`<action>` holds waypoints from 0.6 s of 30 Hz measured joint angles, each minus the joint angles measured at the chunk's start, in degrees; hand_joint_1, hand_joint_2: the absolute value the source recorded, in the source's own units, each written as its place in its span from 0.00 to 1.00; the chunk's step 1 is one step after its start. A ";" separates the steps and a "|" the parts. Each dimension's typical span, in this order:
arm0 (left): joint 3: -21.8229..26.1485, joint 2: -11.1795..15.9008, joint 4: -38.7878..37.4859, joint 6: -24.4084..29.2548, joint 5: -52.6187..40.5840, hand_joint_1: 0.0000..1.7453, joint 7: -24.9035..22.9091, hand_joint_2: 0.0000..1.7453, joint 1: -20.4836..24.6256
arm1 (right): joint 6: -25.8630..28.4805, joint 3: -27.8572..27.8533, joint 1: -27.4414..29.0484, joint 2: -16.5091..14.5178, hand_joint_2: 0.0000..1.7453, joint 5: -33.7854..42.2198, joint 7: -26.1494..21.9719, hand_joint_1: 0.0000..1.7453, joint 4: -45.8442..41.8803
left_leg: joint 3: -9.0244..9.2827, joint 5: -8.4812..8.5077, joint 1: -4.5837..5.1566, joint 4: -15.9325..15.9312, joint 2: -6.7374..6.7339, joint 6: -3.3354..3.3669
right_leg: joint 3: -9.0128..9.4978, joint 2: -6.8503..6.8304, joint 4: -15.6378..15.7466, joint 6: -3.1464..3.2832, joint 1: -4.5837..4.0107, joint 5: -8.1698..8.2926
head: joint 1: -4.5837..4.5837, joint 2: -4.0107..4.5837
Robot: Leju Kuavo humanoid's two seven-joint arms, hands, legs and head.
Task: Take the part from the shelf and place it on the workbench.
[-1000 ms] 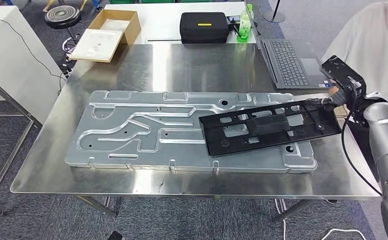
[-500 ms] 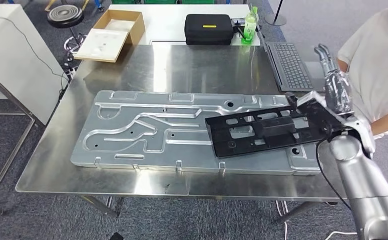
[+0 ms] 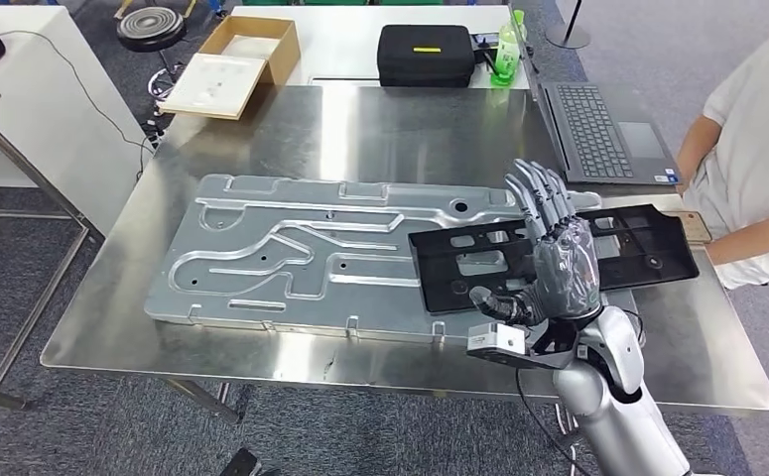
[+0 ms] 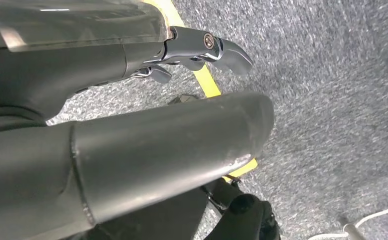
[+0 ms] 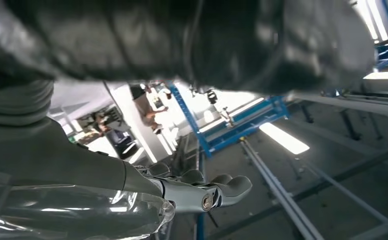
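The long black plastic part (image 3: 648, 248) lies flat on the right end of the embossed grey metal plate (image 3: 291, 258) on the steel workbench (image 3: 410, 129). My right hand (image 3: 554, 258) is raised in front of the part's middle, fingers straight and spread, holding nothing, and hides part of it. In the right wrist view the same hand's fingers (image 5: 202, 195) stretch out bare against a ceiling. My left hand (image 4: 202, 45) hangs over grey carpet with its fingers extended and nothing in them.
A person in a white shirt (image 3: 747, 149) stands at the table's right side with a forearm near the part's end. A laptop (image 3: 598, 129), black case (image 3: 425, 55), green bottle (image 3: 505, 45) and cardboard box (image 3: 236, 64) lie at the back.
My right hand has let go of the part's right end, swung in to the front of the table and risen before the camera. The part stays lying on the plate. The camera shifted slightly.
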State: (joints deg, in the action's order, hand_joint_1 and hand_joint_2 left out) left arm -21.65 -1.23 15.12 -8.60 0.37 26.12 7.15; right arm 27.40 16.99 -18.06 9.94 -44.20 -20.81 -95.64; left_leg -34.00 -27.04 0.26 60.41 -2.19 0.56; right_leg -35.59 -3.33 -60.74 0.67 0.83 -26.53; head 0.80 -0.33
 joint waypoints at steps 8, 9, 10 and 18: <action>-0.12 0.38 0.31 -0.02 -0.15 0.00 -0.15 0.00 -0.07 | 0.59 0.44 0.85 -0.26 0.00 0.47 0.19 0.00 -0.53 | 1.12 1.70 0.06 -2.95 2.73 2.42 | -3.49 2.64 -8.99 -1.74 0.16 -5.66 | 0.04 0.00; -0.12 0.43 0.33 -0.05 -0.18 0.00 -0.34 0.00 -0.11 | 0.74 0.44 1.07 -0.25 0.00 0.64 0.32 0.00 -0.47 | 1.02 1.73 0.11 -2.88 3.31 2.48 | -5.12 2.97 -12.36 -1.76 0.14 -6.94 | 0.03 0.00; -0.12 0.46 0.33 -0.10 -0.17 0.00 -0.59 0.00 -0.22 | 0.94 0.44 1.23 -0.23 0.00 0.80 0.46 0.00 -0.38 | 0.96 1.74 0.15 -2.78 3.93 2.49 | -6.08 3.12 -14.29 -1.78 0.13 -7.23 | 0.04 0.00; -0.17 0.41 1.18 -0.72 -0.25 0.00 -1.61 0.00 -0.13 | 1.71 0.24 1.20 -0.08 0.00 0.56 0.68 0.00 -0.22 | -0.35 1.25 -0.11 -1.11 8.80 0.93 | 0.47 6.83 -0.03 -1.11 0.39 -0.31 | 0.02 0.00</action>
State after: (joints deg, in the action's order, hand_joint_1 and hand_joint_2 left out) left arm -21.82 -0.83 16.31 -9.32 0.12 24.52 7.01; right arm 29.10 17.22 -16.87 9.86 -43.64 -20.13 -95.86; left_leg -34.36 -25.79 0.15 59.30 6.61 1.49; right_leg -35.12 3.50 -60.77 -0.44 1.21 -26.83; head 0.82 -0.33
